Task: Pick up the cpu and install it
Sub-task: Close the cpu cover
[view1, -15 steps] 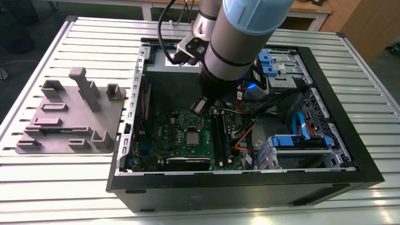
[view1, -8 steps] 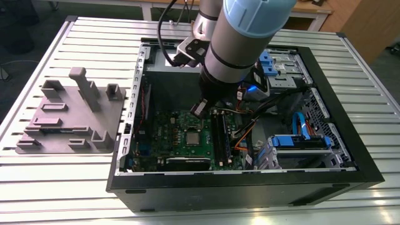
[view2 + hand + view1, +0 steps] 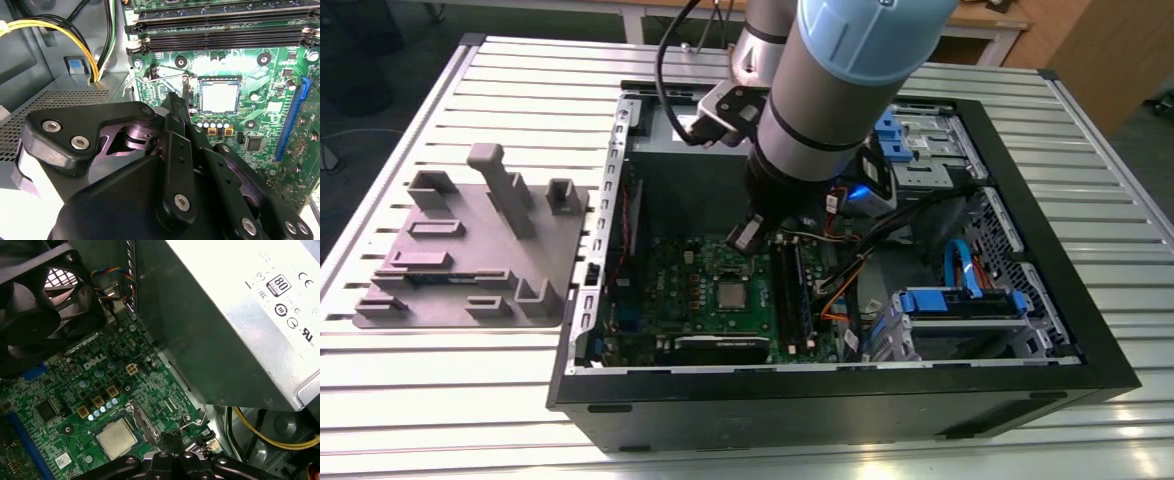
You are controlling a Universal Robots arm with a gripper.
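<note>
One arm (image 3: 834, 90) reaches steeply down into the open black case (image 3: 854, 400) on the slatted tabletop (image 3: 454, 400), its wrist low over the green board (image 3: 680, 290). The jaws look closed together with nothing visible between them. In both wrist views their tip hangs just beside the socket, close to the thin wire lever (image 3: 155, 77) at its edge; whether it touches the lever I cannot tell.

The one cpu (image 3: 732, 294) lies flat in its socket on the board, silver top up, seen also in the second wrist view (image 3: 219, 97) and the first wrist view (image 3: 116, 438), apart from the jaws.

As for writing, the single grey power supply (image 3: 225, 315) carries a label of printed marks and round symbols, and the board bears a white printed logo near the one black fan (image 3: 45, 305). A small white sticker (image 3: 63, 460) sits near the board's corner.

Long black memory slots (image 3: 220, 30) run past the socket. Yellow cables (image 3: 60, 27) curve down beside the board. One grey plate (image 3: 467, 250) with upright blocks lies on the tabletop at the exterior view's left.
</note>
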